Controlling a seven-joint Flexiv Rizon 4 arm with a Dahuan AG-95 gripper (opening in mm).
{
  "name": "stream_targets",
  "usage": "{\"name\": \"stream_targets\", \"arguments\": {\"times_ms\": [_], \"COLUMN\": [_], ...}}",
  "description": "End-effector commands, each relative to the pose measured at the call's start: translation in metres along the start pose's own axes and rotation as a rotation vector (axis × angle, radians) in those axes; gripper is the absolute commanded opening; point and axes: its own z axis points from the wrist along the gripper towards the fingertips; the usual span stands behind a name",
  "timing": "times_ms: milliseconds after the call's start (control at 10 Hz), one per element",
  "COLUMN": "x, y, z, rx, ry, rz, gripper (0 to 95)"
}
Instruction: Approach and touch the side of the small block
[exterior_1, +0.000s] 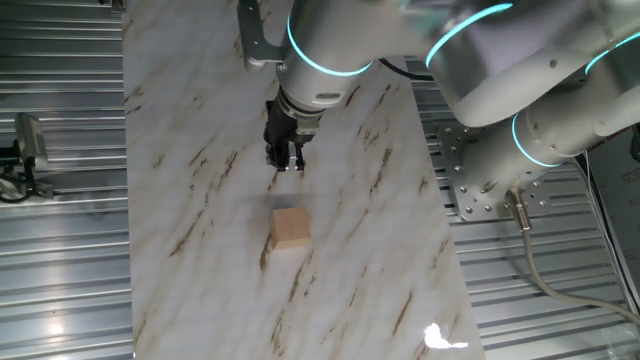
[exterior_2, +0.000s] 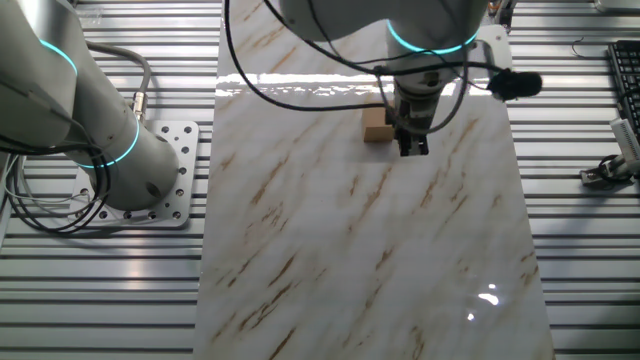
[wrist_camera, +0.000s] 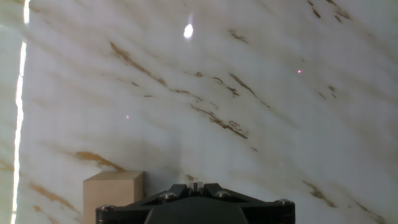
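The small block (exterior_1: 290, 227) is a light tan wooden cube that rests on the marble-patterned table (exterior_1: 200, 200). It also shows in the other fixed view (exterior_2: 376, 125) and at the lower left of the hand view (wrist_camera: 113, 194). My gripper (exterior_1: 287, 163) hangs above the table, a short way from the block and not touching it. In the other fixed view the gripper (exterior_2: 414, 147) sits just right of the block. Its black fingers are pressed together with nothing between them. In the hand view the gripper (wrist_camera: 195, 185) shows only its tips at the bottom edge.
The marble board is bordered by ribbed metal decking (exterior_1: 60, 250) on both sides. The arm's base plate (exterior_2: 165, 175) stands to the left in the other fixed view. A black device (exterior_2: 515, 86) sticks out near the board's right edge.
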Motion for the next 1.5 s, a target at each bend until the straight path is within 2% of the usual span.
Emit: {"name": "stream_targets", "arguments": {"times_ms": [100, 600, 1200, 1500], "x": [0.000, 0.007, 0.008, 0.008], "y": [0.000, 0.007, 0.029, 0.033], "z": [0.004, 0.028, 0.032, 0.032], "rx": [0.003, 0.013, 0.019, 0.018], "ry": [-0.015, -0.071, -0.078, -0.086], "rz": [0.001, 0.003, 0.042, 0.029], "gripper": [0.0, 0.0, 0.0, 0.0]}}
